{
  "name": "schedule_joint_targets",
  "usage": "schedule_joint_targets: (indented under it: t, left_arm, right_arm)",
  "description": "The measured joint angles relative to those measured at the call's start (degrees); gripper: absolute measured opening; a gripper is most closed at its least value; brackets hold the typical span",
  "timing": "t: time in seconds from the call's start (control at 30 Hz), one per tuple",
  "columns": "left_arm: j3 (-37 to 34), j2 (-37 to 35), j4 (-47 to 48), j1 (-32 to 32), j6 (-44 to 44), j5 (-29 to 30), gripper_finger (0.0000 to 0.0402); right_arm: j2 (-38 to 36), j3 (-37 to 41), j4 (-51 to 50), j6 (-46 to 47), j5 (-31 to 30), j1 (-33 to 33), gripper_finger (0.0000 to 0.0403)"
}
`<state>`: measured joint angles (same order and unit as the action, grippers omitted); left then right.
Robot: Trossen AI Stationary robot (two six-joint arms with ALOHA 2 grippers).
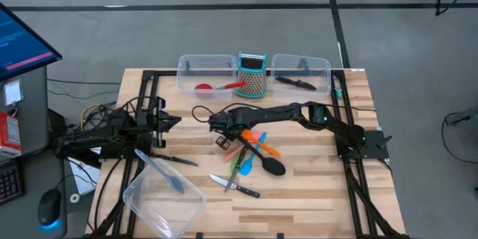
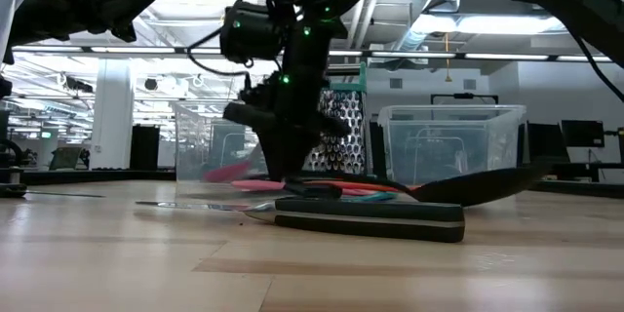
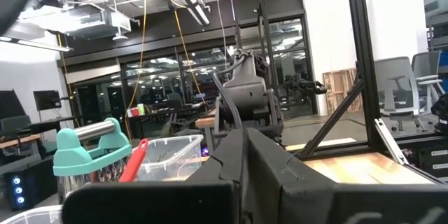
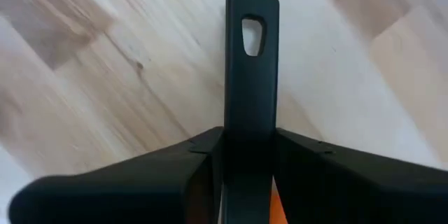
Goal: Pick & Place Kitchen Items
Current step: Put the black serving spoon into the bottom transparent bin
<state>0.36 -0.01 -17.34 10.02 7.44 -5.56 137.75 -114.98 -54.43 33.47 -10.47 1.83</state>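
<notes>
A black spoon [image 1: 270,164] lies in a heap of utensils at the table's middle, together with an orange spatula [image 1: 261,144], a pink one [image 1: 246,137], a green one [image 1: 237,160] and a blue one [image 1: 246,168]. My right gripper [image 1: 224,139] reaches in from the right, points steeply down and is shut on the spoon's black handle [image 4: 250,63]. A black-handled knife [image 1: 235,187] lies nearer the front edge. My left gripper [image 1: 170,122] waits, shut, at the table's left side, above the wood. My right gripper pinches the black spoon's handle [image 4: 250,115] between its two fingers, a short way back from the free end with the hanging hole [image 4: 252,33]. The fingers come from above and lie across the handle. The spoon's bowl end [image 2: 487,185] lies low by the heap.
Two clear tubs stand at the far edge: the left one [image 1: 203,71] holds a red spoon [image 1: 215,87], the right one [image 1: 302,71] a knife. A teal grater [image 1: 252,75] stands between them. A third tub [image 1: 164,203] with a grey-blue spoon [image 1: 160,170] sits near left.
</notes>
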Motion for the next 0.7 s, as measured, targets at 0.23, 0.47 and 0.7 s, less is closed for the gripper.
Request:
schedule_joint_targets:
  t: [0.23, 0.47, 0.7]
  left_arm:
    - [0.0, 0.0, -0.3, 0.0, 0.0, 0.0, 0.0003]
    - [0.0, 0.0, -0.4, 0.0, 0.0, 0.0, 0.0003]
    - [0.0, 0.0, -0.6, 0.0, 0.0, 0.0, 0.0003]
  right_arm:
    - [0.0, -7.9, -3.7, -2.6, -1.0, -1.8, 0.0079]
    - [-1.3, -19.7, -7.9, -6.8, -7.3, -4.9, 0.0079]
    - [-11.3, -17.4, -3.4, -8.3, -10.9, -7.8, 0.0079]
